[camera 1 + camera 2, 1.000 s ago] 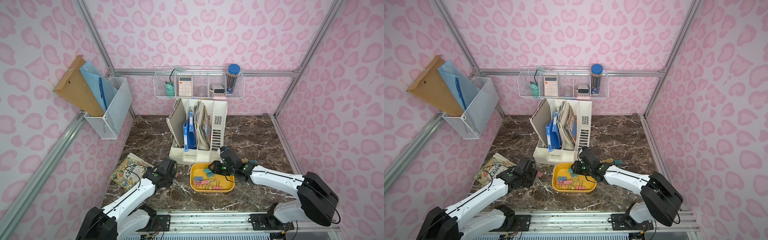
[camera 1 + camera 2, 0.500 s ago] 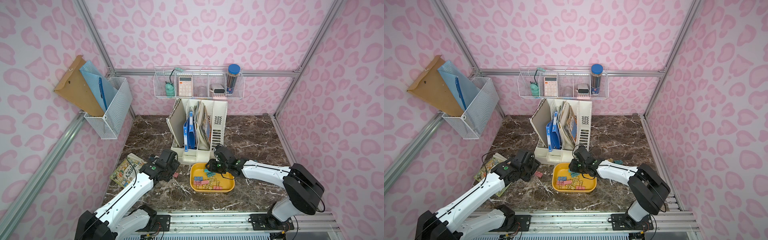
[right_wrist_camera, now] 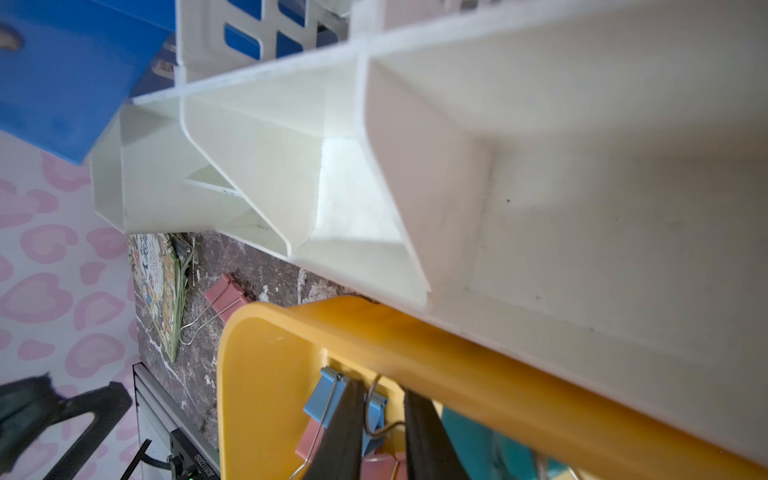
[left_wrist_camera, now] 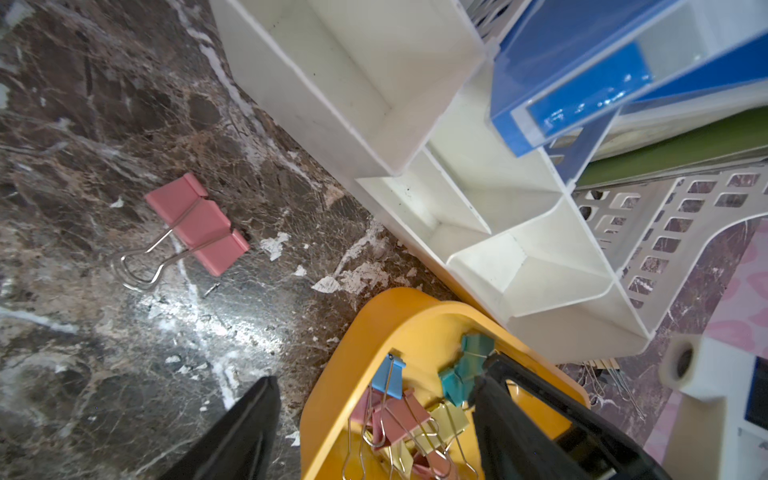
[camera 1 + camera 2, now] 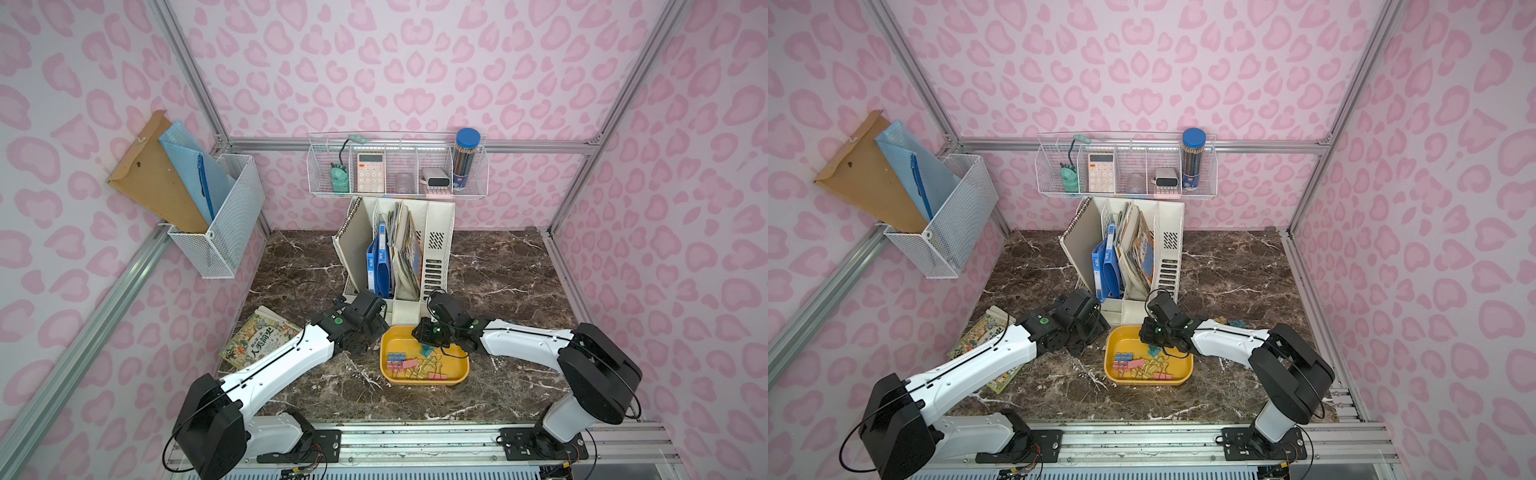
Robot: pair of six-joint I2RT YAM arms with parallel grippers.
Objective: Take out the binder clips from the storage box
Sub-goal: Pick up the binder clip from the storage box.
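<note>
Mostly the small pastel binder clips [image 5: 415,365], pink, yellow and teal-blue with wire handles, lie tangled in the shallow yellow-orange plastic storage box [image 5: 397,338], at the near middle of the brown marble table [image 5: 498,270]. One pink clip [image 4: 197,224] lies left of it, hidden in both top views beneath the left gripper [image 4: 380,374], whose jaws gape empty. The right gripper [image 3: 381,390] is closing on a teal clip's wire handle. The box's long axis runs left-right; handles point every way.

Pink heart-patterned walls [image 5: 415,62] on aluminium rails [image 5: 540,146] enclose a dark marble tabletop [image 5: 498,270] — evenly lit.
</note>
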